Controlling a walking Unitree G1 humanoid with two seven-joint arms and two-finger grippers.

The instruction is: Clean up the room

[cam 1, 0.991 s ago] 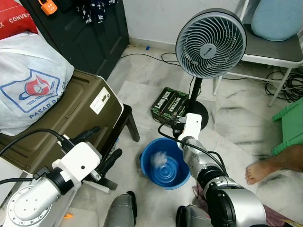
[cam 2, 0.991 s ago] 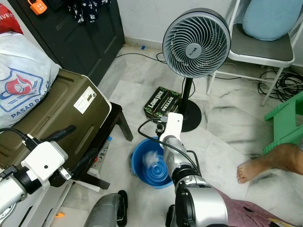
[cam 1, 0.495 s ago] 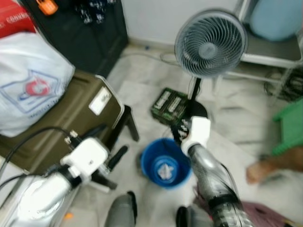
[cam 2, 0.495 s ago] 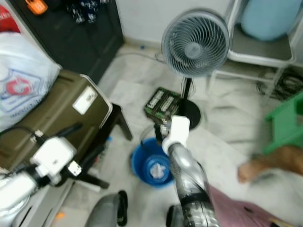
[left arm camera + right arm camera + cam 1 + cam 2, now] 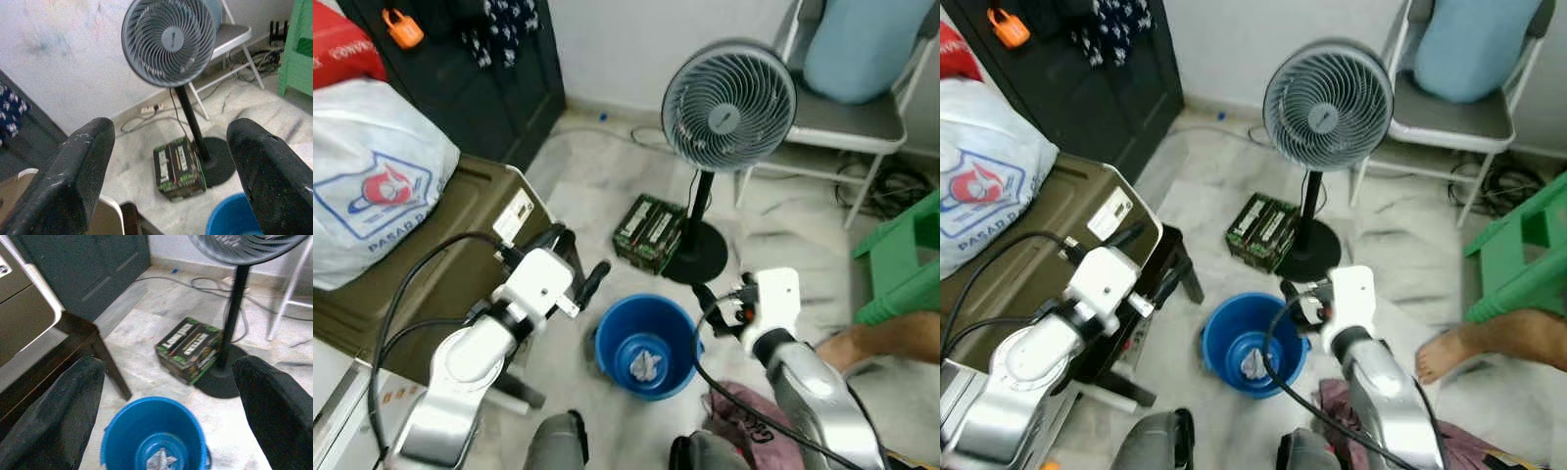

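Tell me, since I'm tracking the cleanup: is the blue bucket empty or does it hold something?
Not empty. The blue bucket stands upright on the floor with a crumpled white wad lying at its bottom; the right wrist view shows the same.

Floor (image 5: 607,166): pale marble tile, grey veining. White wall (image 5: 617,39) behind. Dark cabinet (image 5: 499,69) at the back left corner. Standing fan (image 5: 728,103) mid-room; folding chair (image 5: 847,113) behind it. Green stool (image 5: 901,259) at the right edge. Even light.
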